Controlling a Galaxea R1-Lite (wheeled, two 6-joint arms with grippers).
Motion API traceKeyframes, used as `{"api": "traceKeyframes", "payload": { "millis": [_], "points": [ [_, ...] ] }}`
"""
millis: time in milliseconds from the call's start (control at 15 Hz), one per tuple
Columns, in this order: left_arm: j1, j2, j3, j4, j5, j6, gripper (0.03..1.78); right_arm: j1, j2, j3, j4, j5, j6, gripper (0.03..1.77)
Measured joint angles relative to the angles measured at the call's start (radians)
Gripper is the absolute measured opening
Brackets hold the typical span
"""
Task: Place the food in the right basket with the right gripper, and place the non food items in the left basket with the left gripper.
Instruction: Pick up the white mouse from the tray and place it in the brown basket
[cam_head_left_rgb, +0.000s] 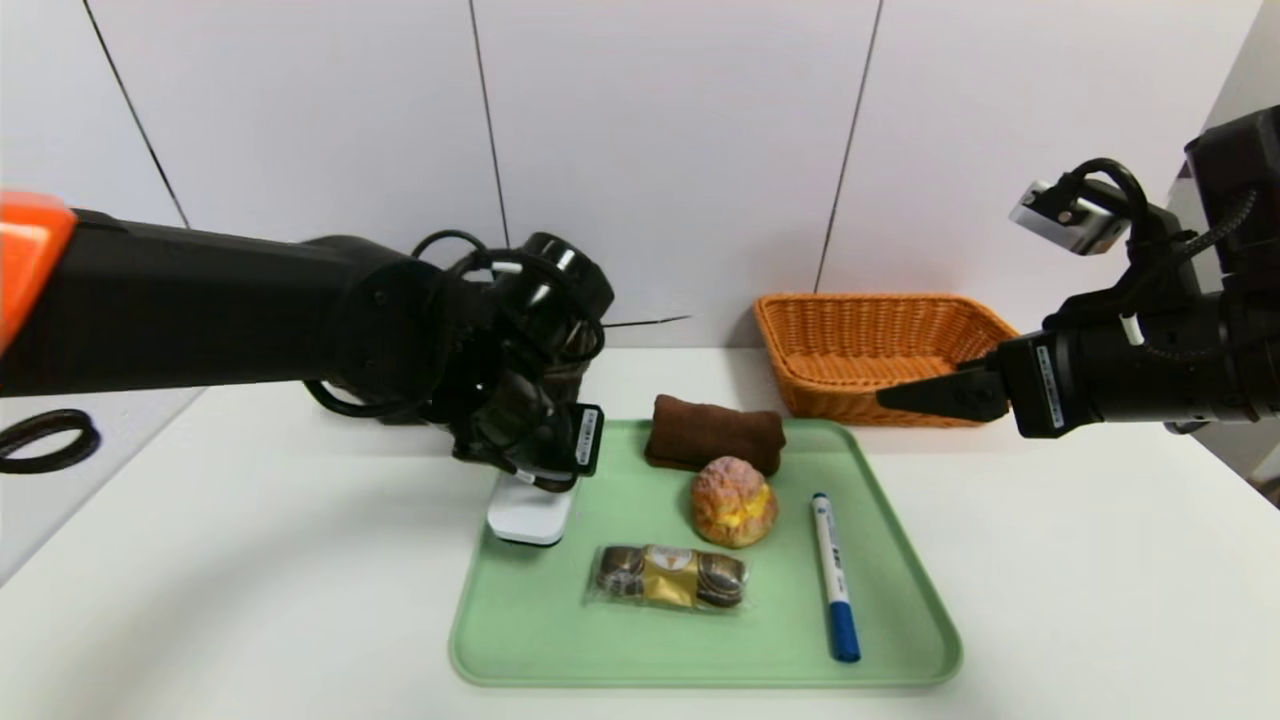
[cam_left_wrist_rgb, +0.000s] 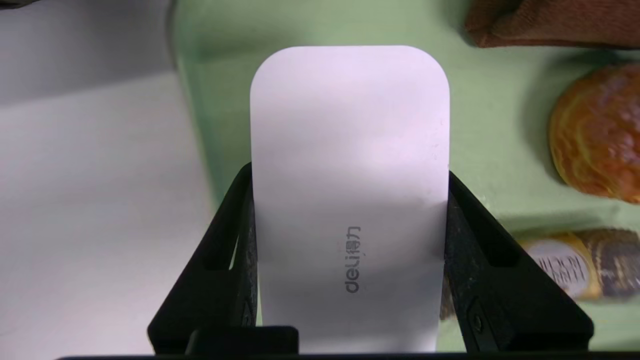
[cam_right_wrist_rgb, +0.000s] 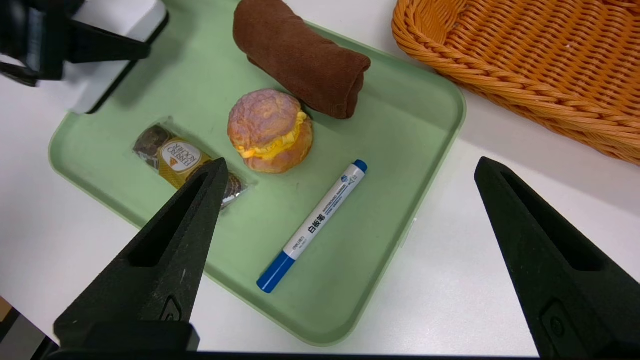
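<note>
Fingers (cam_left_wrist_rgb: 235, 250) of the left gripper (cam_left_wrist_rgb: 350, 260) clamp the white case (cam_left_wrist_rgb: 350, 150) by its long sides, over the green tray's (cam_head_left_rgb: 900, 620) left rim, bare desk (cam_head_left_rgb: 250, 560) beside it. The head and right wrist views show it lifted. Right gripper (cam_right_wrist_rgb: 350, 260) hovers wide open above the tray's right side, near the orange basket (cam_head_left_rgb: 870, 340); towel (cam_head_left_rgb: 712, 432), cream puff (cam_head_left_rgb: 733, 500), chocolates (cam_head_left_rgb: 668, 577), marker (cam_head_left_rgb: 833, 575) lie on the tray.

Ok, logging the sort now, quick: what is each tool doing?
Left tool: shut on the white case, above the green tray.
Right tool: open, holding nothing, hovering near the orange basket.
</note>
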Motion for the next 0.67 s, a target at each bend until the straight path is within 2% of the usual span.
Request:
{"api": "traceKeyframes", "payload": {
  "millis": [200,333,467,667],
  "points": [
    [-0.014,-0.107,-0.004,0.077,-0.001,0.024,1.02,0.003,0.0,-0.002,0.0,0.0,0.0,1.7],
    [-0.029,-0.181,-0.01,0.127,-0.003,0.077,1.02,0.003,0.0,-0.004,0.0,0.002,0.0,1.7],
    [-0.026,-0.244,-0.038,0.201,-0.003,0.178,1.02,0.003,-0.001,-0.004,0.0,0.002,0.0,1.7],
    [0.06,-0.295,-0.071,0.237,-0.011,0.408,1.02,0.004,-0.006,-0.004,0.001,0.003,0.001,1.7]
  ]
}}
